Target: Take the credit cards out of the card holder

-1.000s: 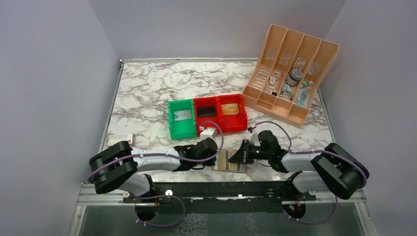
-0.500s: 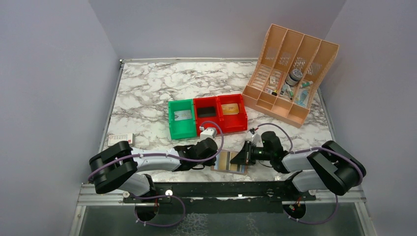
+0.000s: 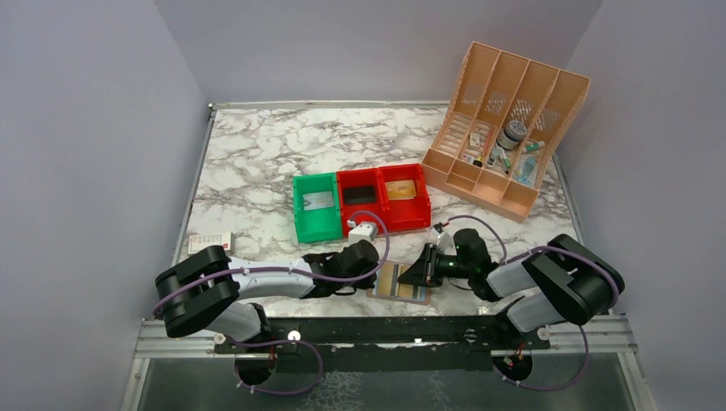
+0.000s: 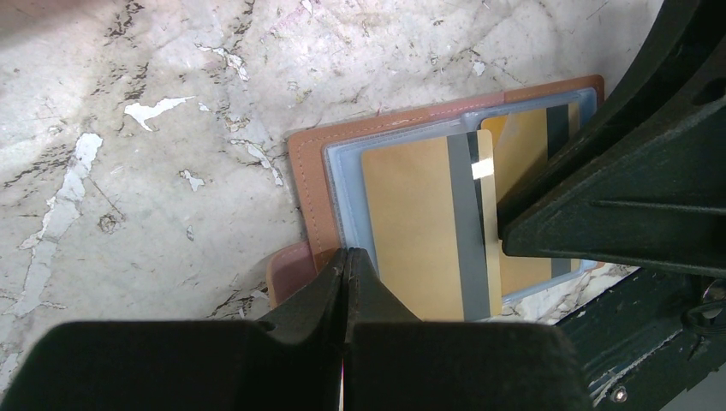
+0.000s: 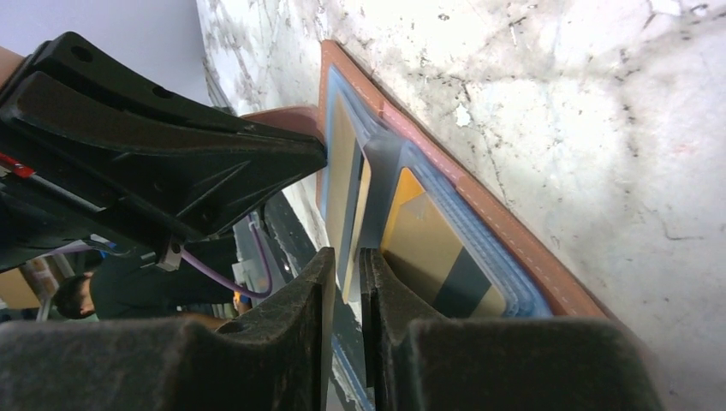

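Observation:
The card holder [image 3: 395, 281] lies open near the table's front edge, brownish-pink with blue-grey pockets [image 4: 308, 171] [image 5: 479, 205]. A yellow-gold card with a dark stripe [image 4: 411, 231] sticks partly out of one pocket. My right gripper [image 3: 419, 272] [image 5: 347, 257] is slightly open at that card's edge [image 5: 342, 180]. A second yellow-gold card [image 4: 524, 145] [image 5: 428, 244] sits inside the other pocket. My left gripper [image 3: 375, 276] [image 4: 347, 253] is shut with nothing in it, its tips pressing on the holder's left edge. No dark grey card shows in the holder.
A green bin [image 3: 316, 207] and two red bins [image 3: 383, 199] stand behind the holder, with flat cards in all three. A peach slotted organizer [image 3: 505, 128] is at the back right. A small white box [image 3: 211, 242] lies at the left edge.
My right arm's elbow has swung and its gripper has opened slightly at the holder. The left arm has not moved.

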Motion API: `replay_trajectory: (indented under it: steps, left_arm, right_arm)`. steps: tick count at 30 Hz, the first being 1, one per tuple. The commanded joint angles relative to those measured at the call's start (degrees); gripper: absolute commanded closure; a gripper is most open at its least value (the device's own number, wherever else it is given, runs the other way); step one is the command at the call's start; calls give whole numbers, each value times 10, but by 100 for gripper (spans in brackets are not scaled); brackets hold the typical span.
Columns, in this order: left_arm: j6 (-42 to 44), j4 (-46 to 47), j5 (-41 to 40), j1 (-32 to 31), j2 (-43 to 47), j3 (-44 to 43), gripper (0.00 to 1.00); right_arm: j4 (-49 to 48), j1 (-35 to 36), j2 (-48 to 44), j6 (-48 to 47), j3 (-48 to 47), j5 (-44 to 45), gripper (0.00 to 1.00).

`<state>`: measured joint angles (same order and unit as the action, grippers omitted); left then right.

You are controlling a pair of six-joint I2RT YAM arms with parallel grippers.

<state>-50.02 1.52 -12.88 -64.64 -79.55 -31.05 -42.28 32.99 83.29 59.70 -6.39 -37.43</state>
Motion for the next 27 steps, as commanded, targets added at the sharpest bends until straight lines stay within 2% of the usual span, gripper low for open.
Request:
replay_trajectory:
  steps: [1, 8, 14, 19, 27]
  left_arm:
    - [12, -42, 11, -5, -7, 7, 100]
    - [12, -42, 12, -5, -6, 8, 100]
    - [12, -42, 12, -5, -4, 9, 100]
    - [11, -46, 11, -5, 2, 12, 100]
    - [9, -66, -4, -6, 13, 12, 100]
  right_arm:
    - [-40, -2, 22, 7, 2, -8, 81]
    - [-59, -2, 50, 6, -6, -6, 85]
    - [-91, -1, 78, 16, -11, -17, 84]
    - [-110, -2, 81, 23, -1, -12, 95]
    - [-8, -10, 19, -25, 5, 9, 99]
